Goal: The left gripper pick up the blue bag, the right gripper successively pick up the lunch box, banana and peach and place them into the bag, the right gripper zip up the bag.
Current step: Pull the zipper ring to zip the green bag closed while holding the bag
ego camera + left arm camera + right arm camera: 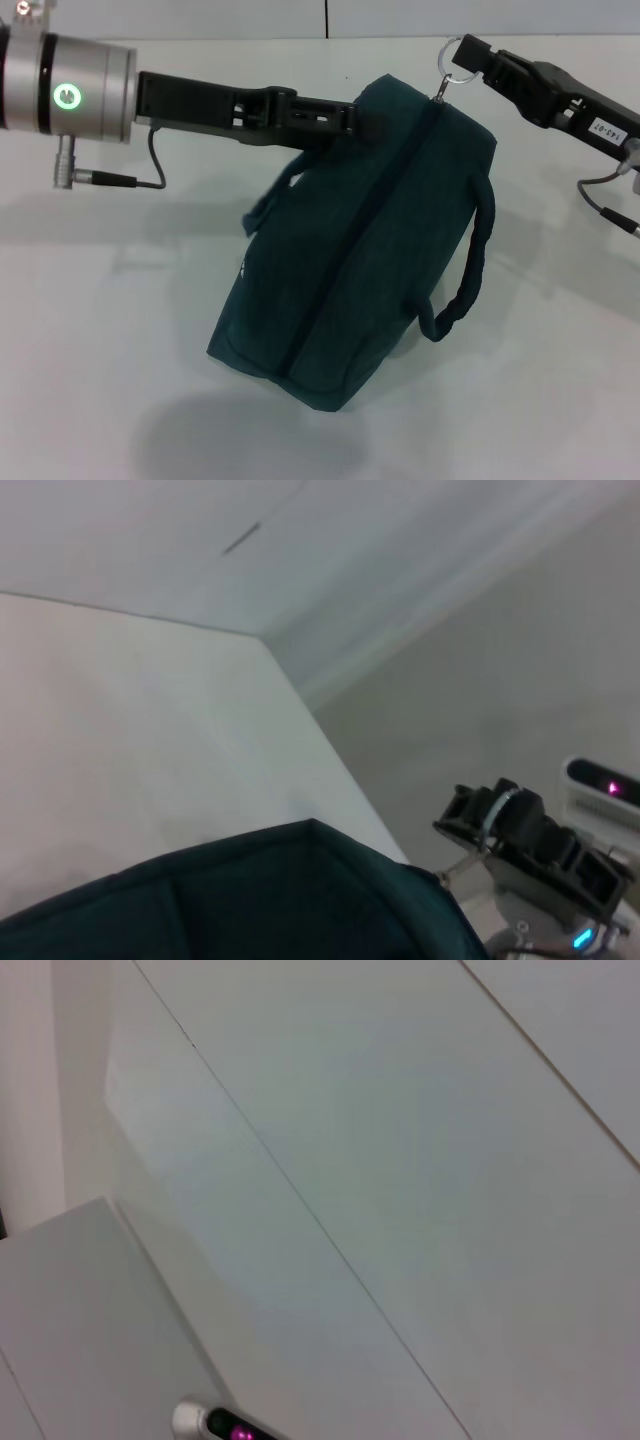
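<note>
Two pincers are on the job, and I see the zip run nearly to its end. Biggest first: the counter [90,350] lies below both pincers. The blue bag [360,260] hangs tilted beneath the left pincer [345,115], which is open at the bag's upper edge at the near end; the lower corner looks to rest on the counter. Its handle [465,270] dangles below the right pincer [480,62]. The zipper seam [375,220] runs down from that pincer and looks closed along its visible length. Lunch box, banana and peach are out of sight; I judge them inside. Smallest, the ring pull [452,55] sits right at the right pincer's tip, gripped there. To finish well, I would pull along the seam line, take a firm left hold against it, and stop once the slider meets the end.
</note>
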Action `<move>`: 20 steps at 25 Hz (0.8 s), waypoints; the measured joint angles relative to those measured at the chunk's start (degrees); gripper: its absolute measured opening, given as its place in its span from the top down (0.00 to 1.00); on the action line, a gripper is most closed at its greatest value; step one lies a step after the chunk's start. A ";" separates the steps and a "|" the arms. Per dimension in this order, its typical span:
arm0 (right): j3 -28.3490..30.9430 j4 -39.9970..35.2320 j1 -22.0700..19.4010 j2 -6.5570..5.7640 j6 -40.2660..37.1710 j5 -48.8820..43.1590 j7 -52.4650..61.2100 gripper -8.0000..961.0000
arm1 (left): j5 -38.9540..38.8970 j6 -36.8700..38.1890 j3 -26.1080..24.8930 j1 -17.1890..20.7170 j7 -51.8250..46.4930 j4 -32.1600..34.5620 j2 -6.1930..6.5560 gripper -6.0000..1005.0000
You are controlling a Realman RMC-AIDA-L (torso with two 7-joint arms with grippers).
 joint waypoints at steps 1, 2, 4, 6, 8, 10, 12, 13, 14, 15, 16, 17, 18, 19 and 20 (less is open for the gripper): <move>0.00 0.06 0.00 0.00 -0.10 0.00 -0.02 0.94 | 0.04 0.02 0.42 0.09 -0.36 0.87 -0.08 0.12; 0.00 0.13 0.00 0.00 -0.20 0.01 -0.05 0.94 | 0.19 0.06 1.28 0.36 -1.01 2.47 -0.18 0.12; 0.00 0.24 0.00 0.03 -0.44 0.02 -0.16 0.94 | 0.86 0.08 1.93 0.66 -1.62 4.11 -0.32 0.12; 0.00 0.28 0.00 0.08 -0.57 0.03 -0.23 0.94 | 1.97 0.07 1.96 0.73 -1.77 4.46 -0.39 0.12; 0.00 0.33 -0.01 0.12 -0.69 0.04 -0.33 0.94 | 2.69 -0.02 1.92 0.74 -1.91 4.35 -0.43 0.12; 0.00 0.38 -0.05 0.15 -0.78 0.06 -0.37 0.94 | 2.92 -0.21 1.82 0.75 -2.21 4.09 -0.45 0.12; 0.00 0.42 -0.07 0.16 -0.91 0.07 -0.38 0.94 | 3.12 -0.41 1.58 0.83 -2.96 4.02 -0.50 0.12; 0.00 0.43 -0.07 0.17 -1.07 0.07 -0.39 0.94 | 3.26 -0.61 1.48 0.90 -3.79 4.00 -0.49 0.12; 0.00 0.44 -0.11 0.18 -1.24 0.06 -0.40 0.94 | 3.35 -0.70 1.45 0.94 -4.40 3.98 -0.47 0.12; 0.00 0.44 -0.11 0.18 -1.24 0.06 -0.40 0.94 | 3.44 -0.79 1.46 1.00 -5.12 3.96 -0.36 0.15; 0.00 0.44 -0.17 0.18 -1.40 0.05 -0.42 0.94 | 3.50 -0.76 1.55 1.03 -5.39 3.96 -0.28 0.18; 0.00 0.44 -0.17 0.18 -1.40 0.05 -0.42 0.94 | 3.55 -0.69 1.68 1.08 -5.46 3.96 -0.23 0.22; 0.00 0.44 -0.20 0.20 -1.43 0.04 -0.45 0.94 | 3.60 -0.58 1.81 1.14 -5.31 4.02 -0.24 0.25; 0.00 0.44 -0.26 0.24 -1.48 0.03 -0.48 0.94 | 3.64 -0.41 1.88 1.20 -5.19 4.16 -0.28 0.28; 0.00 0.44 -0.26 0.24 -1.48 0.03 -0.48 0.94 | 3.67 -0.25 1.95 1.26 -5.07 4.27 -0.34 0.31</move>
